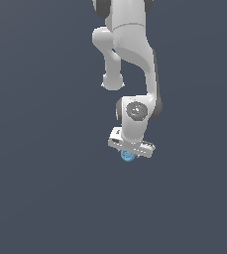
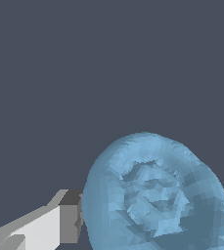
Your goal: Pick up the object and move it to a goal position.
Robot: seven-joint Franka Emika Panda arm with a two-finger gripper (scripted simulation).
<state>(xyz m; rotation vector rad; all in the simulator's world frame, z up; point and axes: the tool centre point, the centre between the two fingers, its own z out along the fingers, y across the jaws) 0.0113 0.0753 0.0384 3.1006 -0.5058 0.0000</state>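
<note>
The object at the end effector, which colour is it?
Light blue, with a ridged, swirled face; the object shows best in the wrist view.

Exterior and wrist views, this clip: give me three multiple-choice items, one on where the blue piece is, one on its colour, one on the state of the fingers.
1. Where is the blue knob?
A. right under the gripper
B. far off at the exterior view's left edge
C. on top of the arm's base

2. What colour is it?
A. red
B. light blue
C. yellow

3. How do the fingers stand?
A. spread wide with nothing between
B. out of sight in both views
C. on either side of the knob, against it

Key: 1 A, it peeks out just below the white hand. 2 B, the wrist view shows its ridged face light blue. 3 C, grey finger parts flank it in the wrist view.
</note>
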